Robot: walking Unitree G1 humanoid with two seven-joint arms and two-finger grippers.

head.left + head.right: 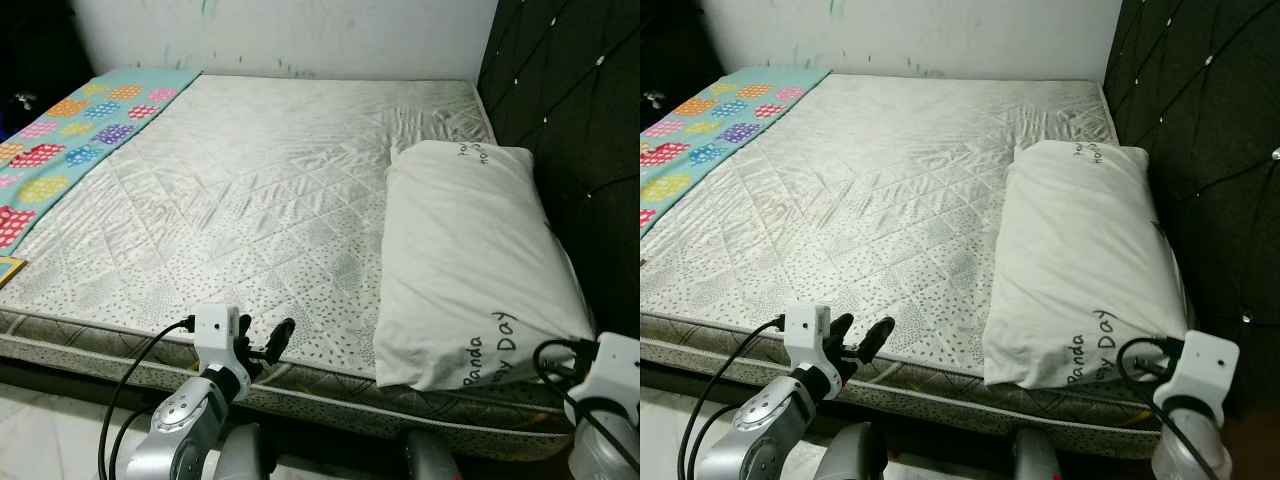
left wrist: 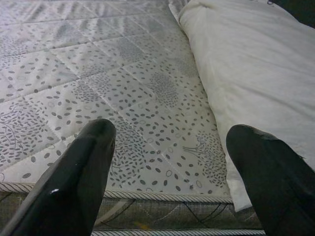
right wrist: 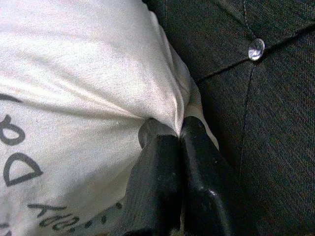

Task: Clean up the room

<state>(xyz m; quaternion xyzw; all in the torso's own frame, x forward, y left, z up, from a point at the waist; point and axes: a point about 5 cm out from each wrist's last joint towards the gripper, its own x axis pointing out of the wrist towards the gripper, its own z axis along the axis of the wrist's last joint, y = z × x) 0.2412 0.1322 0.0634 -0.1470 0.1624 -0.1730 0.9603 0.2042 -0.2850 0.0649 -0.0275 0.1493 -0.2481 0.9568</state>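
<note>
Left gripper (image 1: 262,345), left eye view: low in the frame at lower left, fingers spread wide with nothing between them, hovering at the near edge of the mattress (image 1: 250,190).
Right arm (image 1: 605,400), left eye view: lower right corner, white wrist block and black cable just beside the near corner of the pillow (image 1: 470,265).
Pillow, left eye view: right half of the frame, lying lengthwise along the black tufted headboard (image 1: 570,90), grey print "Panda Day" at its near end.
Mattress, left eye view: centre, bare, quilted, grey leaf print, white wall (image 1: 290,30) above it.
Patterned blanket (image 1: 60,140), left eye view: upper left, turquoise with bright dotted patches, spread over the far-left strip of the mattress.
Right eye view: same layout, shifted slightly left.
Left wrist view: two black fingers (image 2: 74,182) well apart, empty, over the mattress border; pillow edge just beside the right-hand finger.
Right wrist view: right gripper (image 3: 179,142) pinched tight on a puckered fold of the pillow's white cover; headboard with a shiny stud (image 3: 256,49) touching the pillow behind.
</note>
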